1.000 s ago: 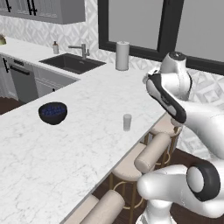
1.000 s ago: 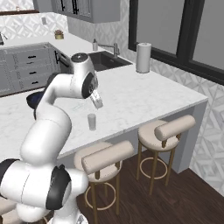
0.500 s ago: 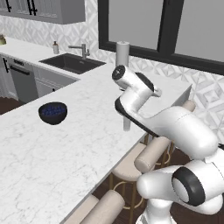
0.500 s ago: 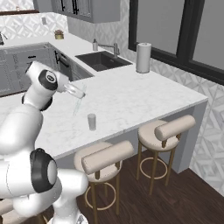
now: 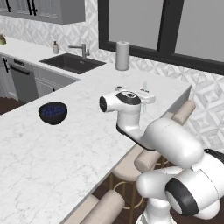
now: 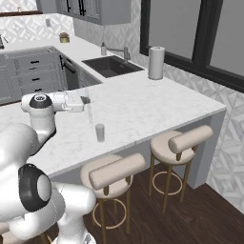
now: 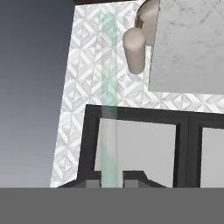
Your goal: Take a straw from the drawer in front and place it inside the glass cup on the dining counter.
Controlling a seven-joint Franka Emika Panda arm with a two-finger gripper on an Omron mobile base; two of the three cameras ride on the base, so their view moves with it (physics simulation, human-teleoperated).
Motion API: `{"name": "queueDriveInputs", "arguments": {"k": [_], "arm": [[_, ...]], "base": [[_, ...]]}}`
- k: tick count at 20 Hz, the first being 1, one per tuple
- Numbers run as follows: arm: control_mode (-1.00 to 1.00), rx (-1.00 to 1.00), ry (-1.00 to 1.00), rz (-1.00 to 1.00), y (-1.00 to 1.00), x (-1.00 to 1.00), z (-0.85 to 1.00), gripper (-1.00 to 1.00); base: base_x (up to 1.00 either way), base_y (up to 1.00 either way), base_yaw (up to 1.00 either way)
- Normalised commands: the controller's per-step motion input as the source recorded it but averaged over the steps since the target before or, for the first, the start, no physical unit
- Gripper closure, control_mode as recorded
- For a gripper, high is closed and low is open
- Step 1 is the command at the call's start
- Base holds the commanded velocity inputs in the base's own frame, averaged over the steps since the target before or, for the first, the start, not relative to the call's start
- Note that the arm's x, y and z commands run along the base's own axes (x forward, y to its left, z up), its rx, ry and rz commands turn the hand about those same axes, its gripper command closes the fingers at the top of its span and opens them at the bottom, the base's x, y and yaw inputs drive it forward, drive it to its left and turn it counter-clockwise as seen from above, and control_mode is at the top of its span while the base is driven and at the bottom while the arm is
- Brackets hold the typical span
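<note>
My gripper (image 6: 86,100) is shut on the straw (image 6: 89,107), a thin pale stick that stands upright over the white marble dining counter (image 6: 143,102). The straw's lower end hangs just left of the glass cup (image 6: 100,132) and slightly beyond it, outside the cup. In the left base view the gripper (image 5: 145,93) holds the straw (image 5: 145,84) upright, and my arm hides the cup. The hand view has the straw (image 7: 108,87) running up from between the fingertips (image 7: 133,177). I cannot tell which grey front at the far left is the drawer.
A dark blue bowl (image 5: 53,112) sits on the counter's left part. A white paper-towel roll (image 6: 156,62) stands at the back beside the sink (image 6: 112,66). Two beige stools (image 6: 183,138) stand under the counter's front edge. Grey cabinets (image 6: 33,71) line the far left.
The arm has swung round with the straw. The hand now lies level, left of the cup, and the straw stands upright. The cup and the bowl have not moved.
</note>
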Motion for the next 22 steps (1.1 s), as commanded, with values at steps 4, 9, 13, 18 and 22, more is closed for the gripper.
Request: {"name": "queueDriveInputs", "arguments": {"k": [4,9,13,18,22], "arm": [[-1.00,-0.09,-0.31,0.00,0.00,0.04,0.03,1.00],[-1.00,0.06,-0.16,0.00,0.00,0.01,0.07,1.00],[-1.00,0.12,-0.02,0.00,0.09,0.00,0.01,1.00],[-1.00,0.03,0.00,0.00,0.27,0.11,0.00,1.00],[-1.00,0.00,0.00,0.00,0.20,0.31,-0.13,1.00]], "base": [[0.00,0.00,0.00],[0.00,0.00,0.00],[0.00,0.00,0.00],[0.00,0.00,0.00],[0.00,0.00,0.00]]}}
